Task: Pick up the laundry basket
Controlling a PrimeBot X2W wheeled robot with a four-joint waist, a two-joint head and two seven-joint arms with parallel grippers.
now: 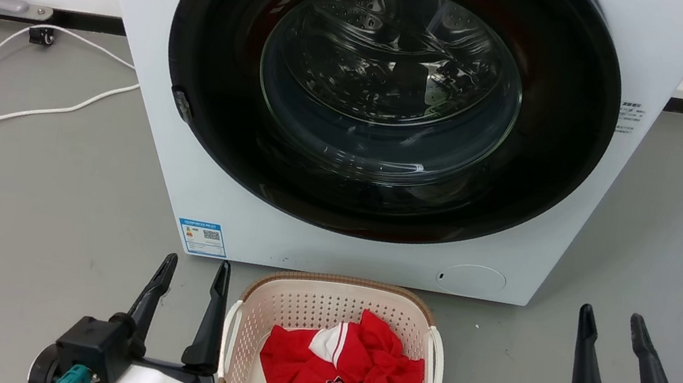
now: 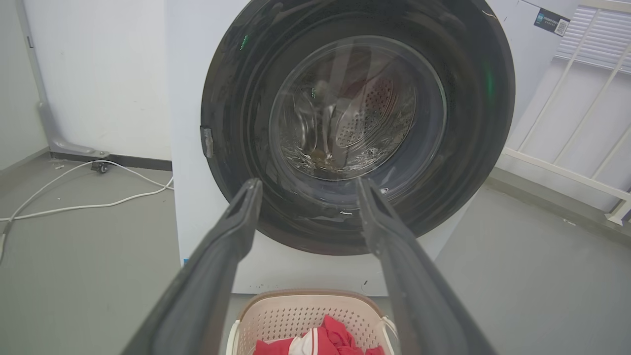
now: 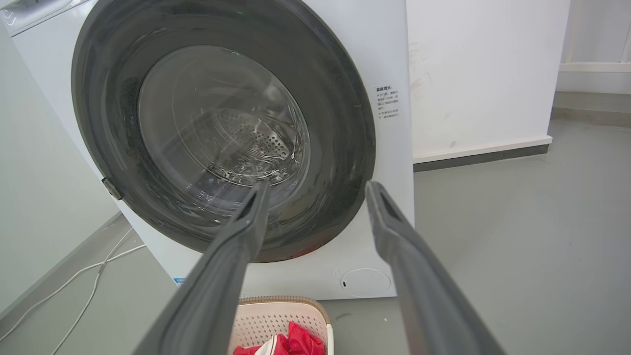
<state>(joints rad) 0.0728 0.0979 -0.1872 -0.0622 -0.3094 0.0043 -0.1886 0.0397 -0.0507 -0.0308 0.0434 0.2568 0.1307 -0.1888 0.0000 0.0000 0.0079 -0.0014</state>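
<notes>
Centrally, the laundry basket (image 1: 296, 304) is flanked by both grippers.
Left gripper (image 1: 197, 264) and right gripper (image 1: 611, 318) are held wide, gripping nothing.

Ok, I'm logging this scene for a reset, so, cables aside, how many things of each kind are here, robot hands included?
White front-loading washing machine: 1
Cream perforated plastic laundry basket, brown rim: 1
Red-and-white garment bundle in the basket: 1
Dark two-fingered robot hands: 2, left hand and right hand, both open
Total: 5
</notes>
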